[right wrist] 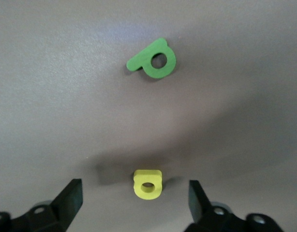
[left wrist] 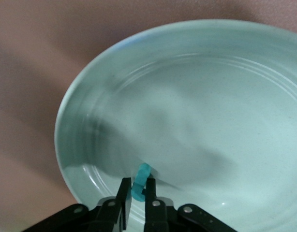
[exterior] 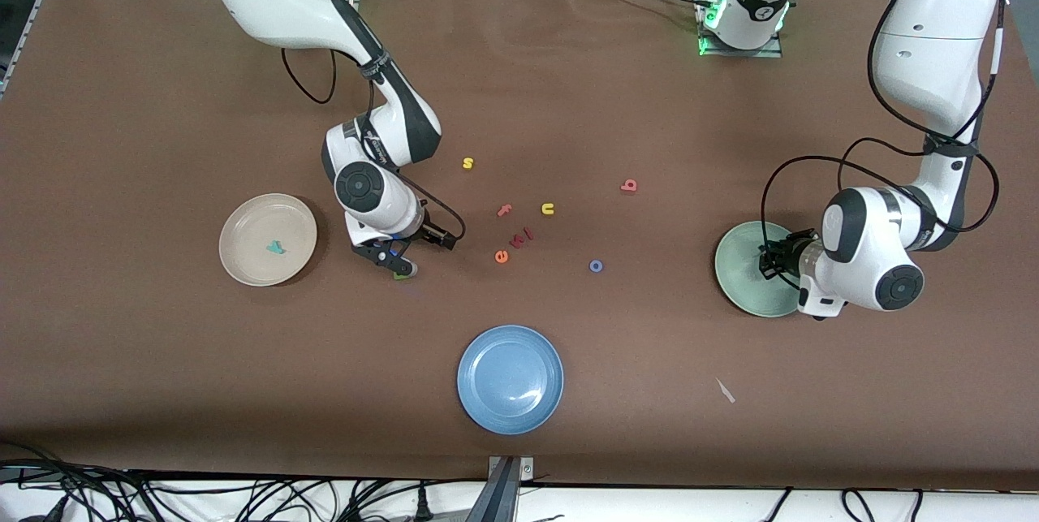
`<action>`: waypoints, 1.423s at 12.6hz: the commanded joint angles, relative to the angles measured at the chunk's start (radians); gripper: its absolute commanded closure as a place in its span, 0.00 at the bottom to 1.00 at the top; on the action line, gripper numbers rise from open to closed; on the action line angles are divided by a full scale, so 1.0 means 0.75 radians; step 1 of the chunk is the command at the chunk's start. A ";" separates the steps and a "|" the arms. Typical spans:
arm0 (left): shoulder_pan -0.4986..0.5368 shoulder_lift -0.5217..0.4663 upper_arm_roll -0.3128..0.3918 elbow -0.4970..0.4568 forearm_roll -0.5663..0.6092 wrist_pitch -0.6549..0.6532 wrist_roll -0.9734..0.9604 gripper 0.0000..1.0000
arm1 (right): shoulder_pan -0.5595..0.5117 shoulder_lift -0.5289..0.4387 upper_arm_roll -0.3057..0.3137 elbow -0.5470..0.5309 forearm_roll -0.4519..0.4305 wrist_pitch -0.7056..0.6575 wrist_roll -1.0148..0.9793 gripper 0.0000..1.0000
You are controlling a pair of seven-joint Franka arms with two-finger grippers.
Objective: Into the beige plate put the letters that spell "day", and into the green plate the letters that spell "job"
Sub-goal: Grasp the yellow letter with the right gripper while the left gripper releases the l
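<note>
Nearest the front camera, the blue plate (exterior: 510,378) was found bare and outside the task. Farther from the camera than that plate, toward the right arm's end of the table, the beige plate (exterior: 268,239) was found to hold the teal y (exterior: 277,247) alone, so one letter of "day" was judged delivered. Between the beige plate and the blue plate's line, the right gripper (right wrist: 135,195) was seen low over the table with its jaws spread wide, the yellow a (right wrist: 147,183) lying between them ungrasped and the dark green d (right wrist: 155,60) lying near it on the cloth. Toward the left arm's end, the left gripper (left wrist: 137,191) was seen over the green plate (left wrist: 197,121), its jaws nearly pressed together and pinching the teal j (left wrist: 140,181), not yet released. The blue o (exterior: 596,266) and the salmon b (exterior: 629,186) were noted loose on the table, farther from the camera than the blue plate. Five placements were judged outstanding.
</note>
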 commanded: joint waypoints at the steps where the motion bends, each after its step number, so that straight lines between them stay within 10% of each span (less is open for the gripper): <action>1: -0.006 0.005 0.001 0.012 -0.005 0.005 0.004 0.18 | 0.008 -0.012 -0.015 -0.027 -0.014 0.025 0.013 0.14; 3: -0.008 -0.007 0.001 0.012 -0.005 -0.005 0.004 0.00 | 0.008 -0.010 -0.015 -0.027 -0.022 0.025 0.013 0.24; 13: -0.026 -0.185 -0.259 0.040 -0.001 -0.094 -0.422 0.00 | 0.008 0.002 -0.015 -0.027 -0.022 0.031 0.009 0.85; 18: -0.174 -0.175 -0.298 0.008 0.032 0.032 -0.869 0.02 | -0.014 -0.002 -0.085 0.169 -0.024 -0.236 -0.142 0.88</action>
